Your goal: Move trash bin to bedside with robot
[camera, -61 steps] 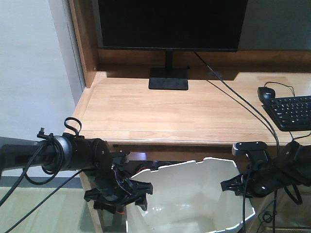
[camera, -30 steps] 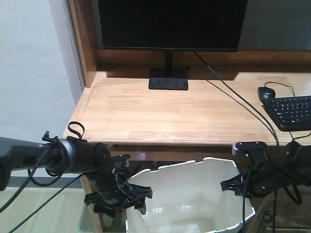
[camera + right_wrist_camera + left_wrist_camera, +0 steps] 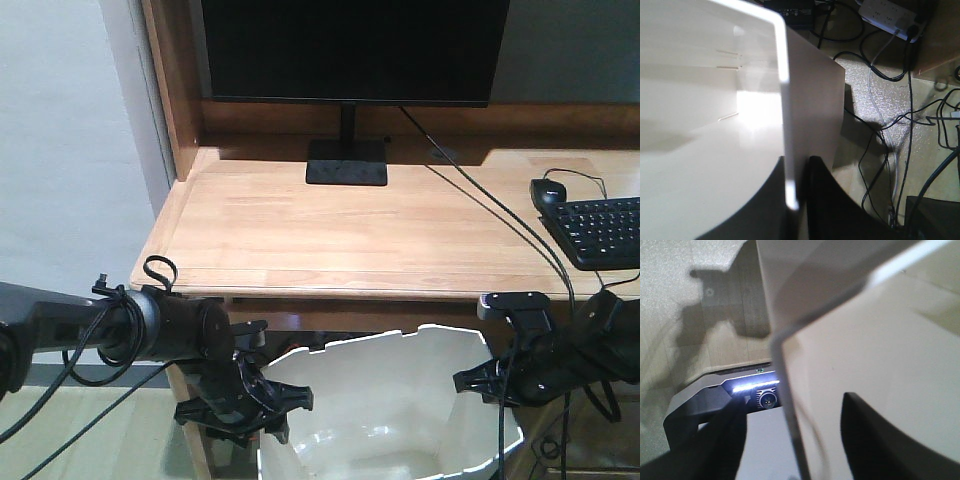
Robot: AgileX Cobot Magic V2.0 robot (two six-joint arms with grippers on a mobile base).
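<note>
The cream-white trash bin (image 3: 400, 400) stands on the floor under the desk's front edge, between my two black arms. My left gripper (image 3: 285, 412) is at the bin's left rim. In the left wrist view that gripper (image 3: 795, 440) is open, its fingers (image 3: 715, 440) wide apart on either side of the thin bin wall (image 3: 790, 405) without touching it. My right gripper (image 3: 468, 383) is at the bin's right rim. In the right wrist view it (image 3: 797, 195) is shut on the bin wall (image 3: 810, 100). The bedside is out of view.
A wooden desk (image 3: 350, 230) fills the view ahead, carrying a monitor (image 3: 345, 50), keyboard (image 3: 605, 230) and mouse (image 3: 547, 192). Loose cables (image 3: 890, 125) and a power strip (image 3: 887, 12) lie on the floor right of the bin. My base's lit front (image 3: 752, 385) is below the left gripper.
My left arm has sunk a little and its gripper has come lower along the bin's left rim. The right arm and the bin have stayed put.
</note>
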